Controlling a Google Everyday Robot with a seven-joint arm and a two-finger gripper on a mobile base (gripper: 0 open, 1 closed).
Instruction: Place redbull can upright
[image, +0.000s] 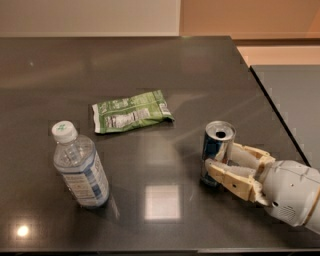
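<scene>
The redbull can (216, 145) stands upright on the dark table (150, 65) at the right, blue and silver, its silver top with the pull-tab hole facing up. My gripper (221, 159) reaches in from the lower right. Its cream fingers (231, 178) sit on either side of the can's lower half, opening. The can's base is at the table surface.
A clear plastic water bottle (80, 167) with a white cap stands at the left front. A flat green snack bag (131, 117) lies in the middle. The table's right edge (272, 105) runs to the right of the can. Its front edge is near the gripper.
</scene>
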